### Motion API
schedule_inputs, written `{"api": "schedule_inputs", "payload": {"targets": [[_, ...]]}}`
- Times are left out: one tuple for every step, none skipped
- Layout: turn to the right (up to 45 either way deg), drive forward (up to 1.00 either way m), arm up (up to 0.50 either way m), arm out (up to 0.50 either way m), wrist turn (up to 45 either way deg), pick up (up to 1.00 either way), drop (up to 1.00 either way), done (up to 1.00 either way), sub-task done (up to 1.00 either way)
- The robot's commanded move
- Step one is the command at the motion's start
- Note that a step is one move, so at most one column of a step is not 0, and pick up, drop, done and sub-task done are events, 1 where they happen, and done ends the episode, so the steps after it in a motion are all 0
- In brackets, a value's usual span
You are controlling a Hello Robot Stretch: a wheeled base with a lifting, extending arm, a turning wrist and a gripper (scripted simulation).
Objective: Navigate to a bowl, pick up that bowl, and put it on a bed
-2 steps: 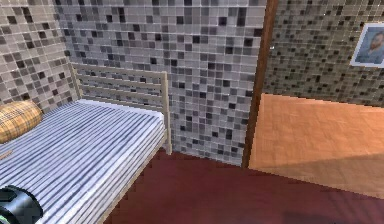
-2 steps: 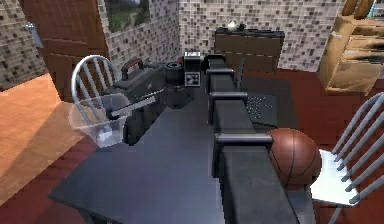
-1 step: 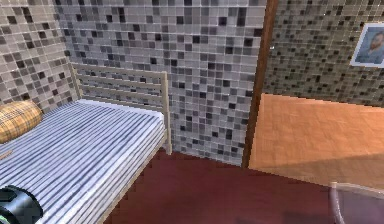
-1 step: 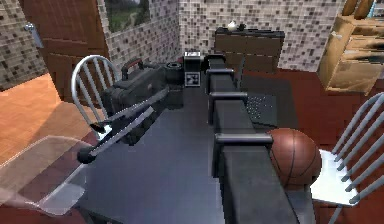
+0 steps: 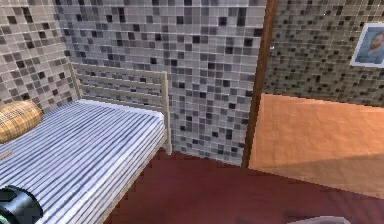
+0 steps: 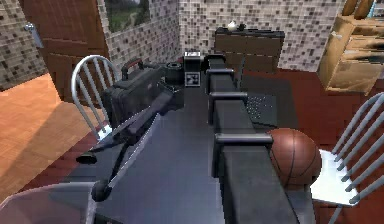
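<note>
The bed (image 5: 90,150) stands at the forward view's left, with a striped blue-and-white cover, a pale wooden footboard and a plaid pillow (image 5: 17,120). In the arm side view my arm stretches over a dark tabletop (image 6: 170,170). My gripper (image 6: 93,173) points its thin fingers (image 6: 120,160) down toward the view's bottom left. A pale grey rounded shape (image 6: 45,205), possibly a bowl, lies at the bottom left corner just past the fingers. I cannot tell whether the gripper holds anything.
A doorway (image 5: 320,130) to an orange-floored room opens right of the bed, with a picture (image 5: 368,45) on the wall. White chairs (image 6: 88,85) (image 6: 350,150), a basketball (image 6: 295,155), a dark cabinet (image 6: 250,45), a wooden shelf (image 6: 355,50) and a door (image 6: 70,30) surround the table.
</note>
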Motion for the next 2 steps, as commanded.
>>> {"api": "schedule_inputs", "payload": {"targets": [[0.0, 0.00, 0.00, -0.28, 0.0, 0.00, 0.00, 0.00, 0.00], [-12.0, 0.00, 0.00, 0.00, 0.0, 0.00, 0.00, 0.00, 0.00]]}}
